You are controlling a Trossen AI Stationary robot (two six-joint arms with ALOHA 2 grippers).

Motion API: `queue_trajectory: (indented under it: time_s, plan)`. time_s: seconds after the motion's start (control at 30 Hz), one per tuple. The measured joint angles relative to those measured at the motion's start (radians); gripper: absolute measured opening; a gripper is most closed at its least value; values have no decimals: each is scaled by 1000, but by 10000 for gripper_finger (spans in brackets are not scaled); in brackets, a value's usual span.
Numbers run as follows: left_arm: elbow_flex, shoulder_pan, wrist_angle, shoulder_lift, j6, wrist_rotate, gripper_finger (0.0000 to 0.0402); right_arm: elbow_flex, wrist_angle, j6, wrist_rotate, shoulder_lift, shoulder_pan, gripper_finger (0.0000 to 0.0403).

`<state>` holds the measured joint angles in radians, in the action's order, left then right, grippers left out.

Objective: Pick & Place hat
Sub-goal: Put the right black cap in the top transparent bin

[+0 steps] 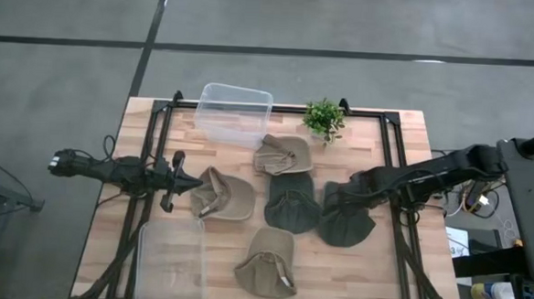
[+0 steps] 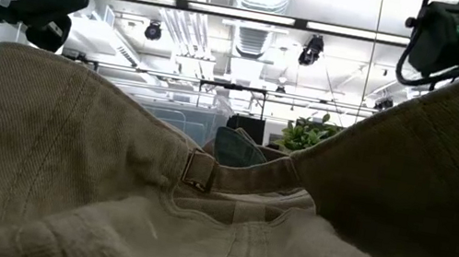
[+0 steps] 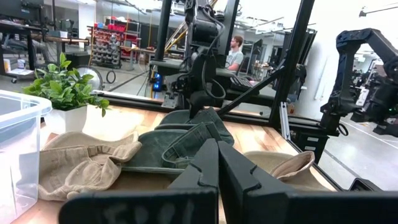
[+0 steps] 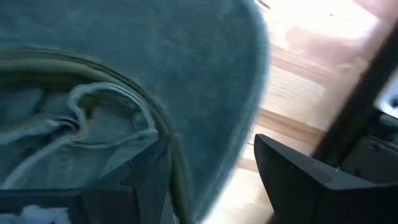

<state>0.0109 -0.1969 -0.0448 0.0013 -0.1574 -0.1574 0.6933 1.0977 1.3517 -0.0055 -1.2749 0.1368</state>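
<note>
Several caps lie on the wooden table. My right gripper [image 1: 342, 193] is open at the far edge of a dark green hat [image 1: 346, 221]. In the right wrist view the hat [image 4: 155, 56] fills the left and middle, and my right gripper [image 4: 210, 148] straddles its rim. My left gripper [image 1: 192, 184] is shut and points level at a tan hat [image 1: 224, 196], just short of it. In the left wrist view my left gripper [image 3: 217, 155] aims past that tan hat [image 3: 291, 168]. A second dark green hat [image 1: 292, 202] and two more tan hats [image 1: 282, 155] [image 1: 268, 262] lie flat. My right gripper has one finger [image 4: 146, 177] inside the dark green hat by its inner band [image 4: 106, 99]. The other finger [image 4: 292, 171] is outside, past the rim [image 4: 249, 124]. It comes in from the table's right. Whether the fingers touch the hat, I cannot tell.
A clear bin [image 1: 233, 114] stands at the far edge and another clear bin [image 1: 171, 263] at the near left. A small potted plant [image 1: 324, 119] stands far centre. A tan hat [image 2: 110, 174] blocks most of the low view. A person [image 3: 235, 53] is in the room beyond.
</note>
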Motion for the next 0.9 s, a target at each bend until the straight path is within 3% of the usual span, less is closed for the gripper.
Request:
queue_trajectory:
  time_s: [0.3, 0.6, 0.9]
  plan:
    - [0, 0, 0, 0, 0, 0, 0, 0, -119, 7, 7, -63, 0, 172]
    - [0, 0, 0, 0, 0, 0, 0, 3, -117, -35, 42, -131, 0, 24]
    - [0, 0, 0, 0, 0, 0, 0, 63, -26, -54, 95, -67, 0, 12]
